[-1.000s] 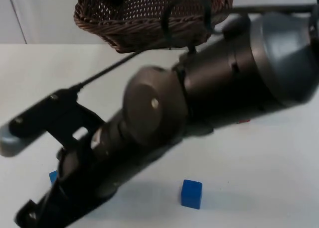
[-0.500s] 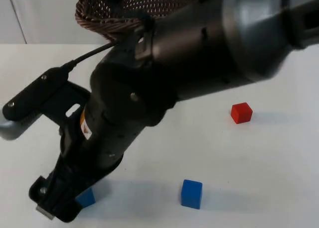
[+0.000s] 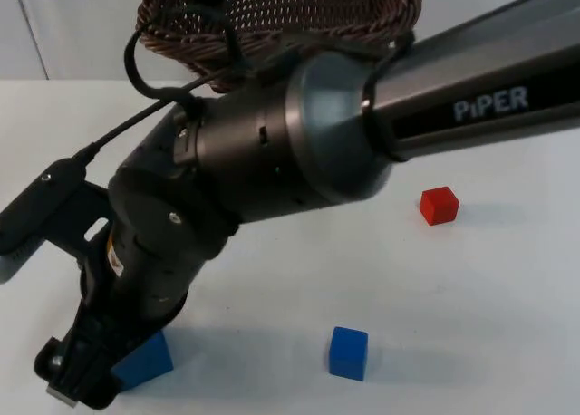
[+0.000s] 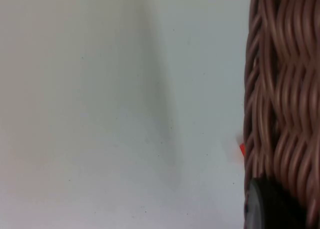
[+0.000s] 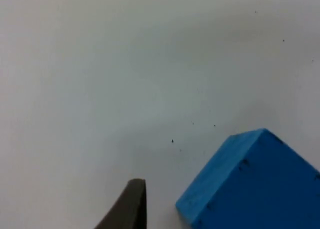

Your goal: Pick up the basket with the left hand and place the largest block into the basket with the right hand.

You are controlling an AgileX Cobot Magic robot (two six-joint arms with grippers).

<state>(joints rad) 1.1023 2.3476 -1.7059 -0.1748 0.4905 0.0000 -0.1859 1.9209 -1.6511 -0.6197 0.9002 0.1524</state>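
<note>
The brown wicker basket (image 3: 276, 21) hangs in the air at the back of the table, and its woven wall (image 4: 282, 89) shows in the left wrist view with a black fingertip (image 4: 270, 206) of my left gripper against it. The largest block, blue (image 3: 145, 361), lies near the table's front left. My right arm reaches across to it, and my right gripper (image 3: 80, 386) sits low, just left of the block. In the right wrist view the blue block (image 5: 255, 181) lies on the table close beside one fingertip (image 5: 131, 201), not held.
A smaller blue block (image 3: 348, 352) lies at the front middle. A small red block (image 3: 439, 205) sits right of centre, with a red sliver (image 4: 241, 150) of it showing beside the basket wall. The right arm's thick body (image 3: 272, 161) crosses the table.
The right arm has swung further toward the front left and lower. Its gripper now sits beside the large blue block, and the red block is uncovered. The basket stays aloft.
</note>
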